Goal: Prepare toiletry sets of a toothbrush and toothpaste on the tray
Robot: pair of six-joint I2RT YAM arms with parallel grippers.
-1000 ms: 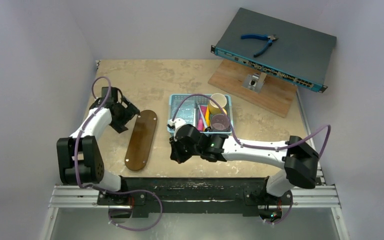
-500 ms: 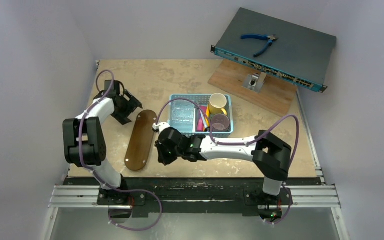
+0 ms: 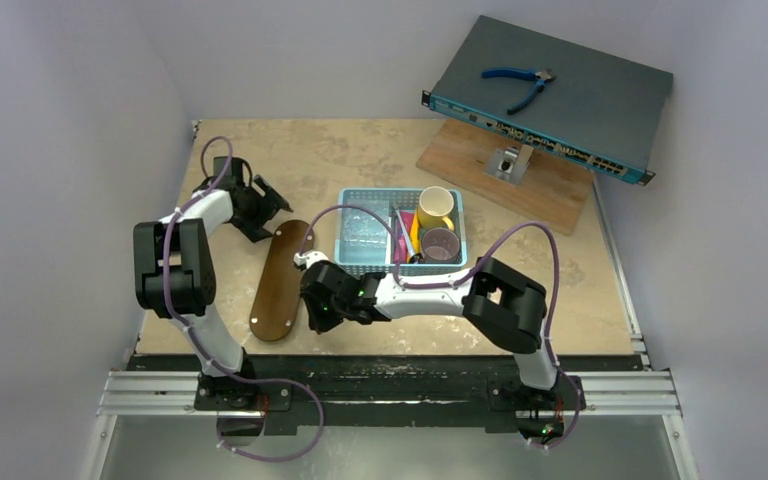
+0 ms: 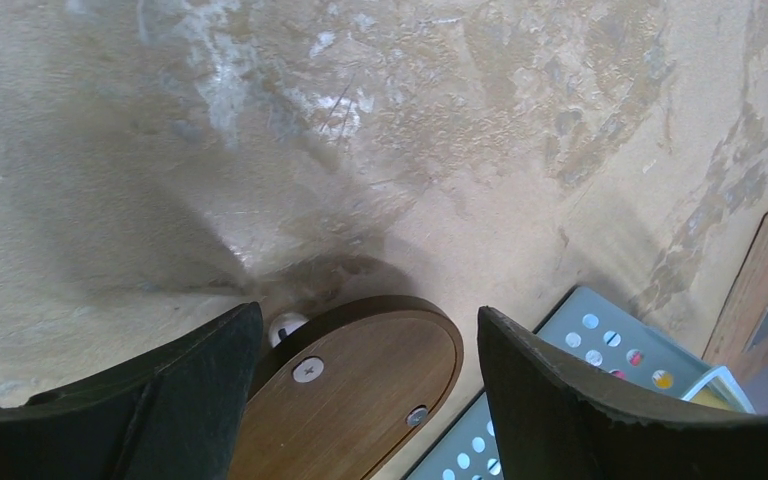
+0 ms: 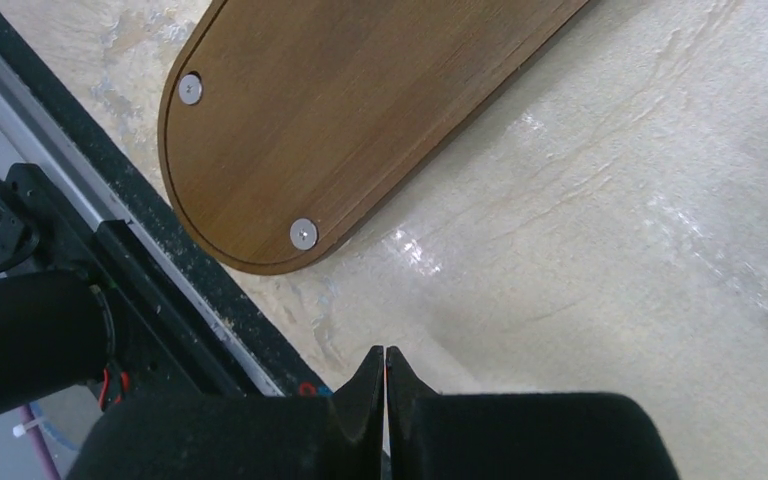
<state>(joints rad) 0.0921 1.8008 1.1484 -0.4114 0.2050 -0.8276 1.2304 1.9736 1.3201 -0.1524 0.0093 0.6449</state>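
Left claw (image 4: 368, 318): fingers spread wide, empty, just beyond far end of tray (image 3: 282, 280). Right claw (image 5: 385, 358): clenched on nothing, low beside tray's near end. Pink tube (image 3: 400, 241) and yellow tube (image 3: 412, 233) lie in blue basket (image 3: 385, 192).

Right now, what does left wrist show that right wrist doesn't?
Only left wrist: the left gripper, jaws open, framing the far end of the tray; a corner of the light-blue basket; an edge of the lighter wooden board.
Only right wrist: the right gripper, jaws shut with nothing between them; the tray's near end; the black base rail.
Both: the dark oval tray with screws at its end, nothing on the visible part, and the tan table top.
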